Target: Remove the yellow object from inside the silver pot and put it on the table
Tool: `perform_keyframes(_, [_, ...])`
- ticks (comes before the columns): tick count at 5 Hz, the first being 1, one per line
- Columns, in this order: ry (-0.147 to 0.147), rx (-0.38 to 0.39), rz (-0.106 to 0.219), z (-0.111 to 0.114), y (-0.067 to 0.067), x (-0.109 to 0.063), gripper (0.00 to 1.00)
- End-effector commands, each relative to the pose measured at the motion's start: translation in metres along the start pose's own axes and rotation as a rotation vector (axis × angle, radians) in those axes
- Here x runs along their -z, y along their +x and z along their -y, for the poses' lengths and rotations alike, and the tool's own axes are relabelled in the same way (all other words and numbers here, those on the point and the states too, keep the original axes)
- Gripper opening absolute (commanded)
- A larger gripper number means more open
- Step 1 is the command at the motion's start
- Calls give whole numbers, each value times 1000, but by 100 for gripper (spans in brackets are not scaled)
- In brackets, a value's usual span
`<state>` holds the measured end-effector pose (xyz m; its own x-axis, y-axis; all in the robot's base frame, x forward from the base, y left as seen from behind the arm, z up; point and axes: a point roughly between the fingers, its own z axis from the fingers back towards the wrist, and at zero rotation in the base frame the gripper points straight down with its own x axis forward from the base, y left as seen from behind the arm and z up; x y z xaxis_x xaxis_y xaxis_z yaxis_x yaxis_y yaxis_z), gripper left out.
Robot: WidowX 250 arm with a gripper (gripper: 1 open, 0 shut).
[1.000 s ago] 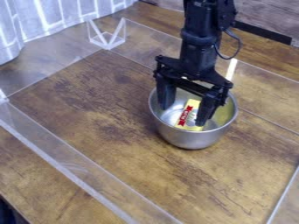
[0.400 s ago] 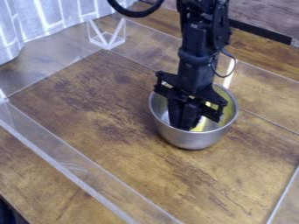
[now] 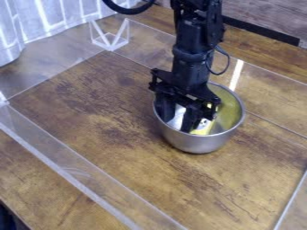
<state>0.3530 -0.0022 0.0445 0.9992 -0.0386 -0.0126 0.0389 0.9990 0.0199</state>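
Note:
The silver pot stands on the table right of centre. The yellow object lies inside it, partly hidden by the fingers; a bit of its black-spotted white patch shows. My gripper points straight down, its fingers reaching into the left half of the pot. The jaws stand apart around the block's left end. I cannot tell whether the fingers touch the block.
A clear acrylic triangular stand sits at the back left. A clear acrylic panel runs along the table's front-left edge. A white curtain hangs at the top left.
The gripper has shifted left and a little lower inside the pot. Its jaws narrowed half a second ago and have spread again. The yellow object remains in the pot.

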Motion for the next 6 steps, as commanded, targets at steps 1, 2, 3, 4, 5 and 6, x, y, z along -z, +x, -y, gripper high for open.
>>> perform_keyframes(1, [14,69,90,-4,9,-32,100])
perform_keyframes(2, [13,61,86,-10,17,-37,0])
perform_keyframes(3, [26,62,107,-15,26,-63,0])
perform_keyframes(4, [30,92,104,-30,33,-62,100])
perform_keyframes(5, [29,122,104,-45,36,-56,100])
perform_keyframes(6, [33,157,100,-52,36,-58,0])
